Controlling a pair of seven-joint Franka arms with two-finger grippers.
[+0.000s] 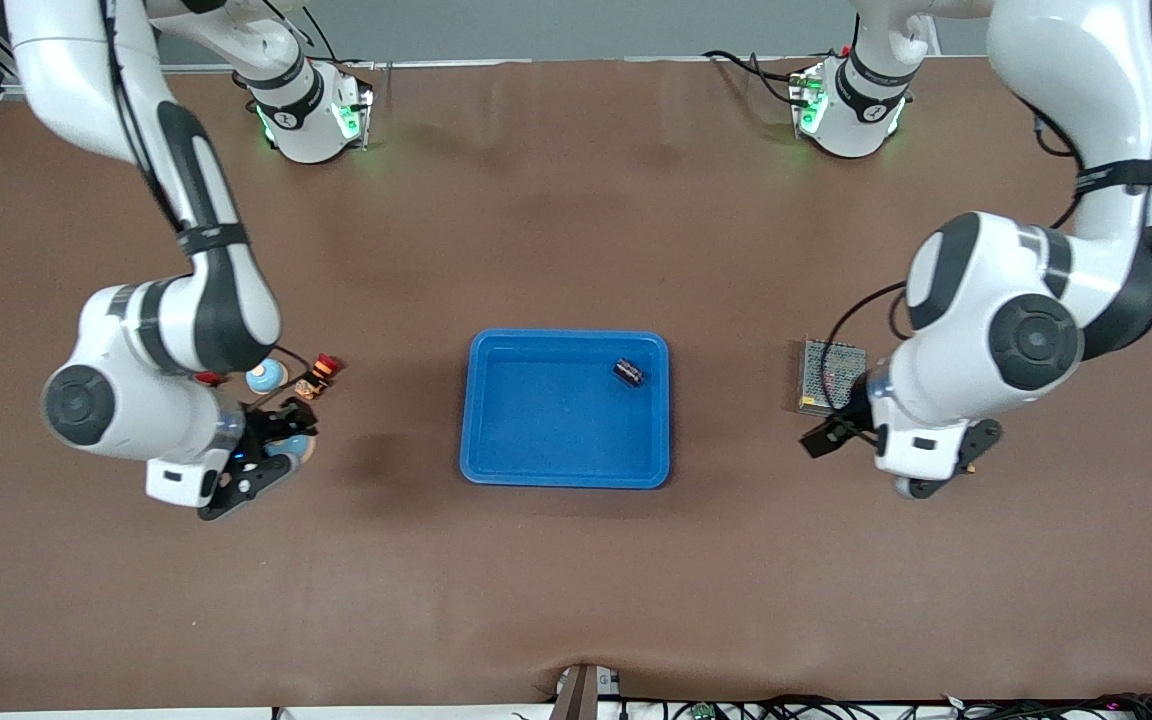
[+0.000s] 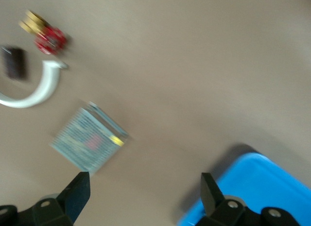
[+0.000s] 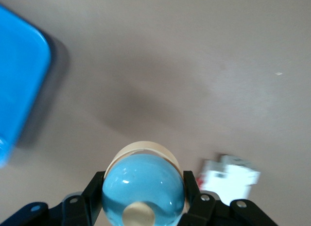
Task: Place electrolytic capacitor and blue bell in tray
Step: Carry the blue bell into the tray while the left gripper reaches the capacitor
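Blue bell (image 3: 143, 189) half-hidden in right claw (image 3: 143, 199) | capacitor (image 1: 628, 373) in tray (image 1: 496, 460)

perforated board (image 1: 829, 375) half hidden by left arm, tray (image 3: 19, 80) cropped

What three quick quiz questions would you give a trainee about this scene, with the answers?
1. True or false: the capacitor lies in the tray.
2. Which one is shut on the bell? A: left gripper. B: right gripper.
3. Fill in: the left gripper holds nothing, and it is ____.

Key: 1 true; 2 B; 3 open.
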